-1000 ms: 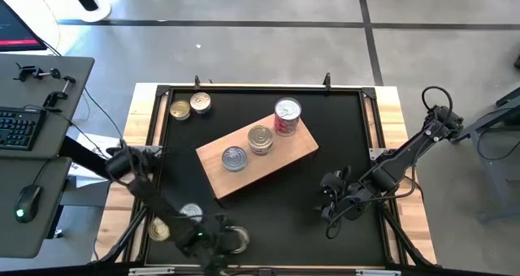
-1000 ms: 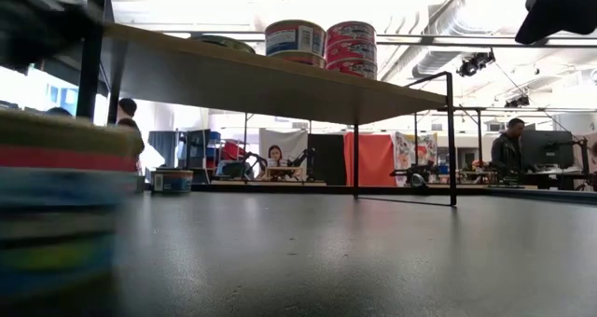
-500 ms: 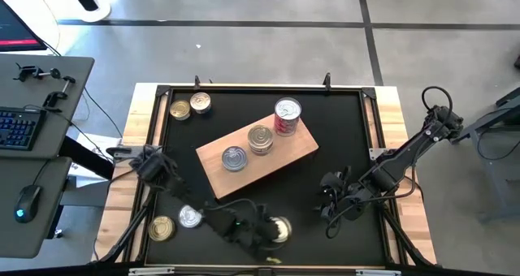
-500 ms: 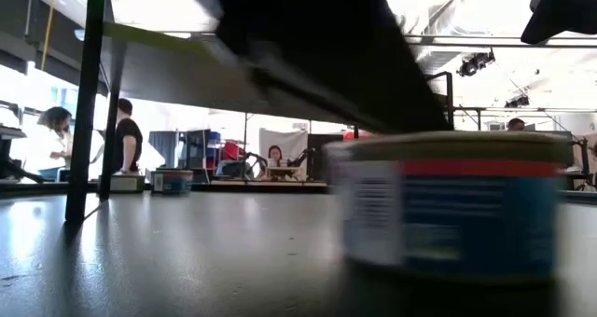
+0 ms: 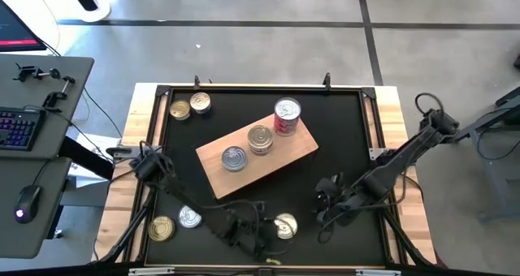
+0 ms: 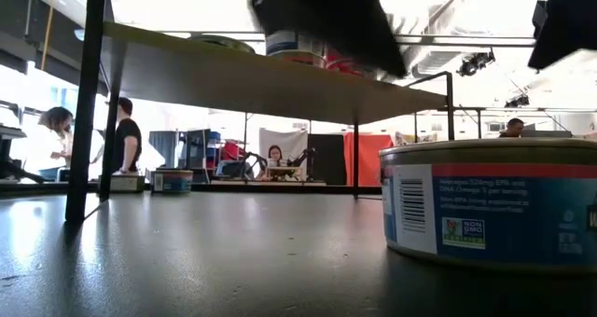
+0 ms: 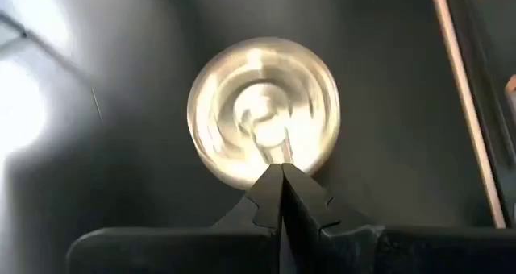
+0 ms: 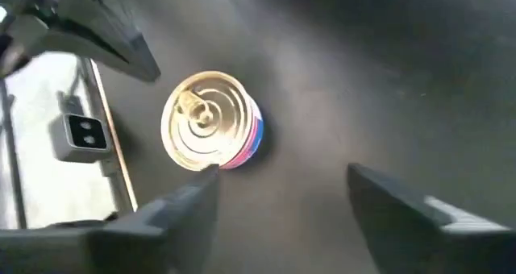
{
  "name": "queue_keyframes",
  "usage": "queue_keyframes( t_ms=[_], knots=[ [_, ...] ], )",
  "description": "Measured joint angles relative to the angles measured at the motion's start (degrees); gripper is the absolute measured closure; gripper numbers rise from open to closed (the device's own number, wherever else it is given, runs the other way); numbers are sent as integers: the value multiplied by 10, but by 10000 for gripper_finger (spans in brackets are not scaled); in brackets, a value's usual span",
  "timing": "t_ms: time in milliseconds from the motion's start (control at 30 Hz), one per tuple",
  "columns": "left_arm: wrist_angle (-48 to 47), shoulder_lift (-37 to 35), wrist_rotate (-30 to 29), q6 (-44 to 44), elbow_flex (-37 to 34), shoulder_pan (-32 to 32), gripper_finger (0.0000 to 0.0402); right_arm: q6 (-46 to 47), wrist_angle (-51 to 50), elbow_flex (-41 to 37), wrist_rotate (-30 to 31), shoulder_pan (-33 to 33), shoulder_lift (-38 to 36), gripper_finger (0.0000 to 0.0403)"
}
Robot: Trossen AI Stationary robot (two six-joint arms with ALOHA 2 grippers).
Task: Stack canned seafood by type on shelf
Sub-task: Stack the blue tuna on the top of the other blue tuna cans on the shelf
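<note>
The tin (image 5: 285,225) stands upright on the black table near the front edge, between both arms. The left gripper (image 5: 258,231), clenched and empty, is beside it; the right gripper (image 5: 325,203), fingers apart and empty, faces it from near.

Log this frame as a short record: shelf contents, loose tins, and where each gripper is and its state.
shelf: wooden board lying diagonally mid-table
on shelf: silver-top tin, gold-top stack, red-label stack
loose tins, far left corner: two gold-top tins
loose tins, near left: gold tin, silver tin
loose tin, near centre: gold-top tin, blue and red label
left gripper: fingers together, tip beside the near-centre tin
right gripper: open, aimed at the same tin, not touching it
</note>
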Motion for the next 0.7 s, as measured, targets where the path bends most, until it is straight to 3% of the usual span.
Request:
queue_keyframes(
  t_ms=[67,167,233,400,700],
  knots=[
    [-5,2,-11,-28,0,-15,401,-12,29,0,-9,1,33,207],
    [29,1,-18,-58,-11,-35,401,-34,81,0,-43,3,91,335],
    [52,2,-20,-77,-35,-44,401,-45,99,0,-69,3,128,382],
    [100,4,-61,-109,-65,-48,401,-27,104,0,-98,3,204,398],
    [127,4,-54,-19,-65,-8,401,-25,170,1,-84,-1,236,402]
  ],
)
